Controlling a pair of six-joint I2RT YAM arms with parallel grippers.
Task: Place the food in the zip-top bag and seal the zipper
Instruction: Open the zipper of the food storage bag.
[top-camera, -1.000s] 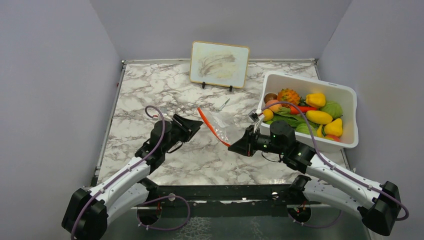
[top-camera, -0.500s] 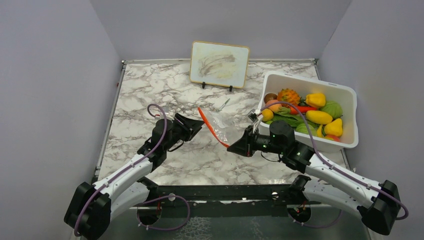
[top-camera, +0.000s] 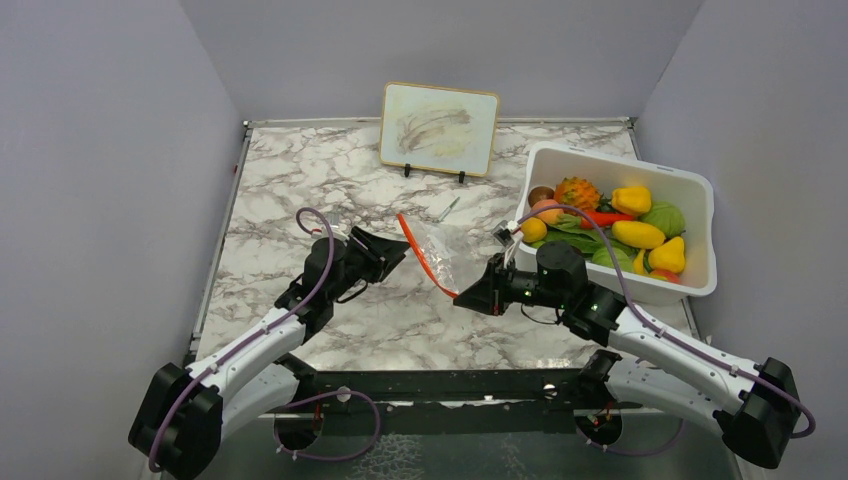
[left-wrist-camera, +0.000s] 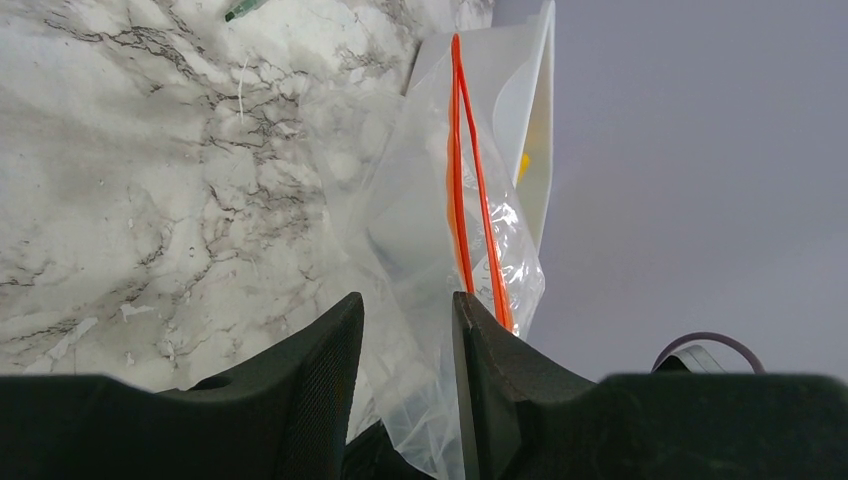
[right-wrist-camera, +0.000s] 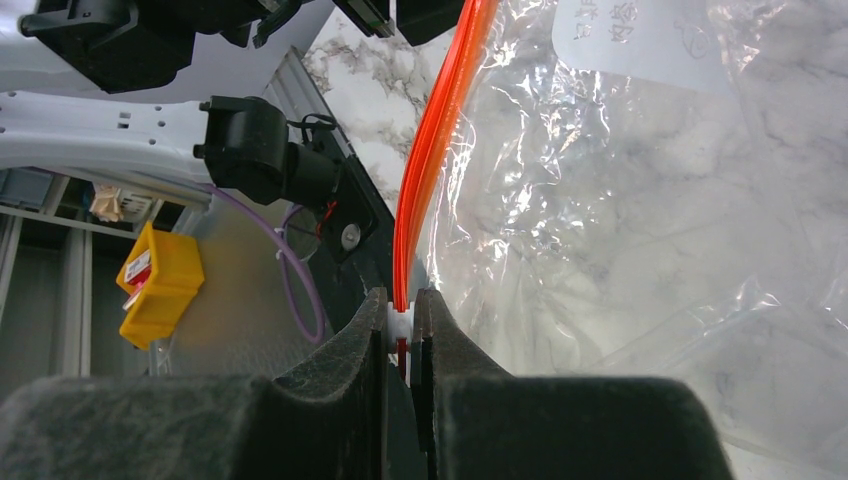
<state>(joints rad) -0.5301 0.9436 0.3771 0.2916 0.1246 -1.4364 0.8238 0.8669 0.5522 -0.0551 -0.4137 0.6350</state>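
Right gripper (top-camera: 461, 297) (right-wrist-camera: 400, 312): clenched on the near end of the zipper (top-camera: 419, 249) (right-wrist-camera: 432, 150), with the orange strip pinched between both fingers. The right arm reaches from its base forward and to the left, forearm low over the marble table (top-camera: 300, 180), claw pointing left.

Left gripper (top-camera: 399, 244) (left-wrist-camera: 405, 312): jaws partly apart, nothing clamped. In the left wrist view, clear film of the zip-top bag (top-camera: 440, 247) (left-wrist-camera: 395, 225) (right-wrist-camera: 640, 200) lies across the gap between the fingers, and the zipper (left-wrist-camera: 462, 200) ends at the inner edge of one finger; whether it touches cannot be told. The left arm reaches forward and to the right, claw pointing right toward the bag's far end.

Zip-top bag: stretched between the two claws at mid-table, its zipper edge raised at the right claw.

Food (top-camera: 637, 233): all in the white bin (top-camera: 703, 182) at the table's right side, apart from the bag.
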